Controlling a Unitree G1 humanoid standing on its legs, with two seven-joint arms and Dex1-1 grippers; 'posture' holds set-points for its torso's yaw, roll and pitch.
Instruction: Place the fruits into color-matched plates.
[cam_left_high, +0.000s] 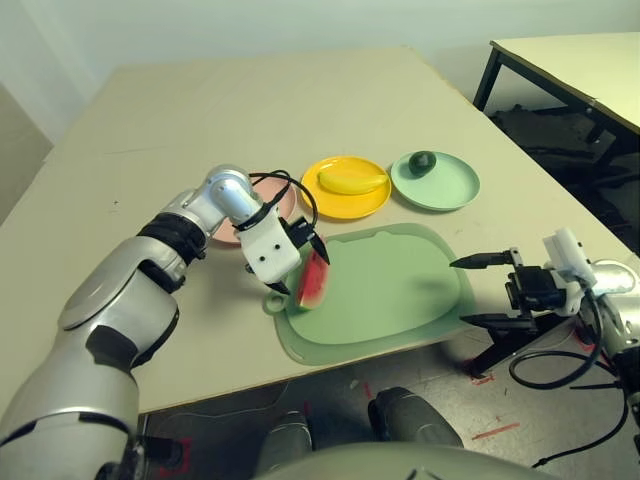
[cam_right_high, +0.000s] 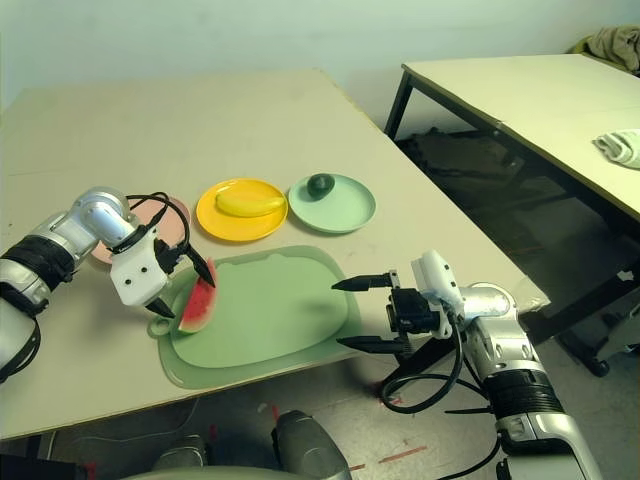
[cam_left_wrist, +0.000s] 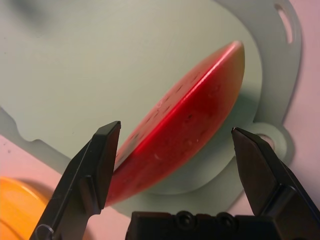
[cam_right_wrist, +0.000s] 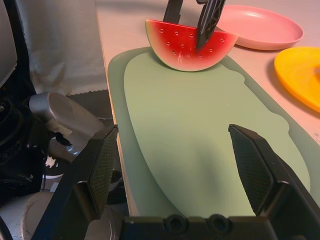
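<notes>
Beige table (cam_left_high: 300, 100) carries a green mat (cam_left_high: 385, 290) at its near edge, with three plates in a row behind it: pink (cam_right_wrist: 260, 27), yellow (cam_left_high: 345, 195) with the banana (cam_left_high: 352, 180) on it, and mint green (cam_left_high: 440, 185) with the avocado (cam_left_high: 422, 162) in it.

That leaves the watermelon (cam_left_high: 313, 282), which stands on its rind at the mat's left end, near the ring handle. Over it the left gripper (cam_left_high: 303, 262) hangs with jaws spread wide, one finger on each flat red face, neither pressing yet as far as I can tell. At the mat's right end the right gripper (cam_left_high: 488, 290) is wide as well, holding nothing.

The wedge looks like hard, glossy plastic: probably light and stiff, but slick. Its two flat faces taper toward the top edge, so a pinch up high could squirt it out. A grip low across the faces, near the rind, seems safest.
</notes>
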